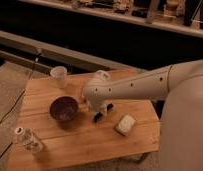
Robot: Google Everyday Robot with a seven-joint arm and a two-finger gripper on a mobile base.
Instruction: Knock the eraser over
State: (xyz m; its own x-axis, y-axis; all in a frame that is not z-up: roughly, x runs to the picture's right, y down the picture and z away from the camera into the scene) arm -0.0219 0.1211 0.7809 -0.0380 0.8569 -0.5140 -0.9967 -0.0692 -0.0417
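Observation:
The eraser (103,113) is a slim black bar on the wooden table (70,150), slanted, between the dark bowl and the pale block. I cannot tell whether it stands or lies. My gripper (96,111) points down at the end of the white arm and hovers above the eraser's left end, not touching it. The arm's wrist hides most of the gripper.
A dark bowl (63,108) sits just left of the gripper. A pale sponge-like block (126,124) lies to the right. A clear cup (59,76) stands at the back left. A bottle (29,140) lies at the front left.

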